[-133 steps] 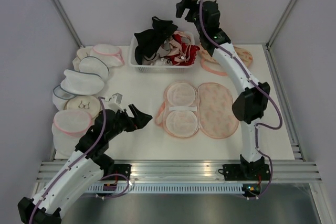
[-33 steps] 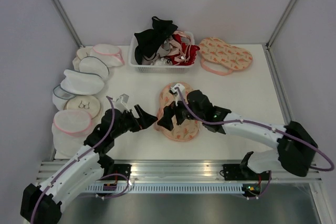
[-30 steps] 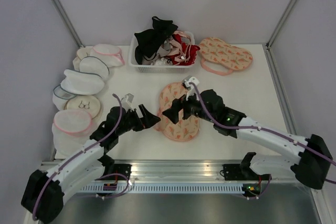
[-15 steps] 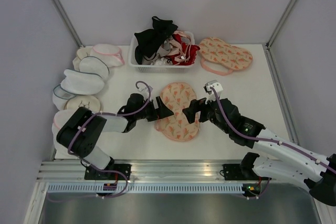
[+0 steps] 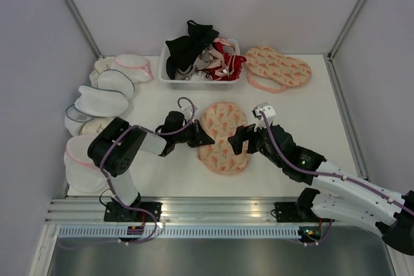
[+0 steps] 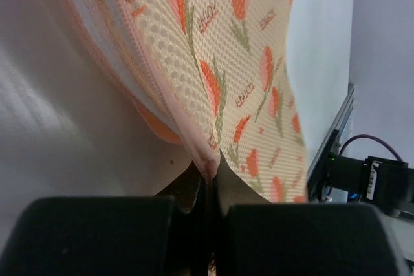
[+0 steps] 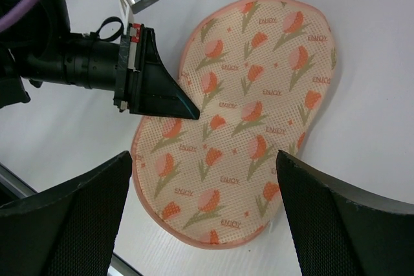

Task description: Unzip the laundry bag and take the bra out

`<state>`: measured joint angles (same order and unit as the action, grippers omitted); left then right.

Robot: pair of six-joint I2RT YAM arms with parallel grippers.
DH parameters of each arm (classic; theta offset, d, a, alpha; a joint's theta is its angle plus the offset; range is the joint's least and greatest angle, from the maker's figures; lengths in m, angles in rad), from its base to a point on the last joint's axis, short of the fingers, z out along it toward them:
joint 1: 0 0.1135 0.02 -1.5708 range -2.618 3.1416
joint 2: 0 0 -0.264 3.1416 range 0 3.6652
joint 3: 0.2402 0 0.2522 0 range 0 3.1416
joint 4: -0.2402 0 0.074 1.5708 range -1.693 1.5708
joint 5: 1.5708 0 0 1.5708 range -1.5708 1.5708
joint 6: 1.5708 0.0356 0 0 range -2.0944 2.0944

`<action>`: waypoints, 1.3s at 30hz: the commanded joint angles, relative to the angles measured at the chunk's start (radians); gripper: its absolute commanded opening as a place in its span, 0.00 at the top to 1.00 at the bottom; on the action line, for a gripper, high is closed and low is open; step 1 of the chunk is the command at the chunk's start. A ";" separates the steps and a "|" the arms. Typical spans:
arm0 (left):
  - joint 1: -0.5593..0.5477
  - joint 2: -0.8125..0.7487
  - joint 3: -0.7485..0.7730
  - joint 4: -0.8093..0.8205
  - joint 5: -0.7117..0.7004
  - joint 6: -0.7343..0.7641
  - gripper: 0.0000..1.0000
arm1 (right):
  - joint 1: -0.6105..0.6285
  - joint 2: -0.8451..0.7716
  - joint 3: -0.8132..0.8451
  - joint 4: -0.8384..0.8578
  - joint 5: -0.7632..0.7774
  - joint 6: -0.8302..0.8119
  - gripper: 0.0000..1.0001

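Observation:
The laundry bag [image 5: 223, 135] lies folded in half at the table's middle, peach mesh with a red-green print and a pink trim. My left gripper [image 5: 204, 140] reaches in low from the left and is shut on the bag's pink edge [image 6: 208, 159], which runs in between its fingers. My right gripper [image 5: 238, 139] hovers well above the bag's right side, open, with the printed mesh [image 7: 239, 114] showing between its wide fingers. The left gripper [image 7: 165, 98] shows there too, at the bag's left rim. A black bra [image 5: 186, 48] drapes over the white basket's left side.
The white basket [image 5: 194, 83] of red, pink and grey garments stands at the back. A second printed pouch [image 5: 278, 67] lies back right. White mesh round pouches [image 5: 103, 101] are piled along the left edge. Frame posts stand at both back corners.
My left gripper has slid right along the table to the bag's edge and shut on it. The right gripper has come far forward and down over the bag and stays open.

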<state>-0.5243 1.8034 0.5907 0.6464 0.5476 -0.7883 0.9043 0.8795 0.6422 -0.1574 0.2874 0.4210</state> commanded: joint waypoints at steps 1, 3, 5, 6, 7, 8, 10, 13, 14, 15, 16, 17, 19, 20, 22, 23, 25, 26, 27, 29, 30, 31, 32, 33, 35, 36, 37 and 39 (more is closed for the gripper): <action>0.070 -0.136 0.047 -0.078 -0.041 0.041 0.98 | 0.001 -0.033 -0.004 0.001 0.015 0.009 0.04; 0.130 -0.237 0.079 -0.198 -0.066 0.064 0.98 | 0.001 -0.039 0.001 -0.008 0.012 0.007 0.05; 0.258 -0.292 0.104 -0.269 -0.058 0.061 0.98 | 0.001 -0.046 0.004 -0.014 0.012 0.006 0.05; 0.306 -0.333 0.132 -0.295 -0.048 0.057 0.98 | 0.001 -0.048 0.004 -0.014 0.010 0.002 0.04; 0.396 -0.357 0.141 -0.330 -0.025 0.051 0.98 | 0.001 -0.050 0.002 -0.016 0.012 0.001 0.04; 0.438 -0.377 0.153 -0.355 -0.020 0.054 0.98 | 0.001 -0.050 0.002 -0.013 0.007 -0.001 0.05; 0.522 -0.455 0.188 -0.453 -0.082 0.073 0.98 | 0.001 -0.045 0.004 -0.004 -0.002 -0.007 0.05; 0.618 -0.599 0.204 -0.557 -0.294 0.124 0.98 | 0.001 -0.028 0.016 -0.007 -0.020 -0.016 0.05; 0.630 -0.648 0.210 -0.639 -0.381 0.164 0.98 | 0.001 -0.018 0.023 -0.011 -0.025 -0.019 0.05; 0.633 -0.692 0.205 -0.689 -0.467 0.184 0.98 | 0.001 -0.013 0.027 -0.011 -0.033 -0.024 0.05; 0.633 -0.788 0.195 -0.711 -0.627 0.196 0.98 | 0.001 -0.008 0.030 -0.011 -0.040 -0.036 0.05; 0.632 -0.833 0.176 -0.729 -0.696 0.187 0.98 | 0.002 0.004 0.037 -0.013 -0.045 -0.042 0.04; 0.633 -0.953 0.104 -0.737 -0.863 0.167 0.98 | 0.001 0.030 0.050 -0.013 -0.057 -0.057 0.05; 0.630 -0.987 0.072 -0.776 -0.930 0.135 0.98 | 0.001 0.039 0.062 -0.019 -0.065 -0.060 0.05; 0.630 -1.073 0.044 -0.801 -1.087 0.101 0.98 | 0.001 0.064 0.076 -0.024 -0.079 -0.070 0.05; 0.630 -1.091 0.023 -0.810 -1.122 0.095 0.98 | 0.001 0.070 0.077 -0.021 -0.091 -0.071 0.05; 0.630 -1.093 0.020 -0.846 -1.231 0.036 0.98 | -0.001 0.090 0.085 -0.025 -0.108 -0.074 0.05; 0.632 -1.080 0.033 -0.878 -1.259 0.015 0.98 | 0.001 0.096 0.089 -0.028 -0.116 -0.077 0.05; 0.632 -1.063 0.043 -0.918 -1.294 0.005 0.98 | -0.001 0.101 0.094 -0.031 -0.120 -0.077 0.05; 0.632 -1.011 0.066 -0.964 -1.322 -0.046 0.90 | -0.001 0.110 0.108 -0.047 -0.131 -0.079 0.05; 0.632 -0.995 0.073 -1.014 -1.348 -0.070 0.59 | -0.001 0.111 0.112 -0.051 -0.137 -0.080 0.05; 0.632 -0.986 0.078 -1.037 -1.353 -0.128 0.38 | -0.001 0.114 0.117 -0.056 -0.145 -0.083 0.05; 0.633 -0.971 0.087 -1.056 -1.351 -0.149 0.23 | -0.001 0.116 0.120 -0.057 -0.143 -0.085 0.04; 0.633 -0.966 0.090 -1.062 -1.310 -0.149 0.05 | 0.001 0.118 0.122 -0.057 -0.145 -0.083 0.04; 0.633 -0.955 0.101 -1.059 -1.243 -0.154 0.02 | -0.001 0.125 0.126 -0.062 -0.143 -0.082 0.04; 0.635 -0.945 0.106 -1.053 -1.170 -0.144 0.00 | -0.001 0.130 0.129 -0.064 -0.143 -0.079 0.03; 0.635 -0.940 0.116 -1.039 -1.132 -0.123 0.01 | -0.001 0.130 0.132 -0.071 -0.142 -0.076 0.03; 0.633 -0.944 0.118 -1.007 -0.971 -0.062 0.01 | -0.001 0.124 0.128 -0.065 -0.128 -0.061 0.02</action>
<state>0.1097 0.8642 0.6518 -0.3931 -0.6258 -0.8757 0.9043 1.0058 0.7334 -0.2157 0.1543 0.3523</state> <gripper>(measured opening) 0.993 0.976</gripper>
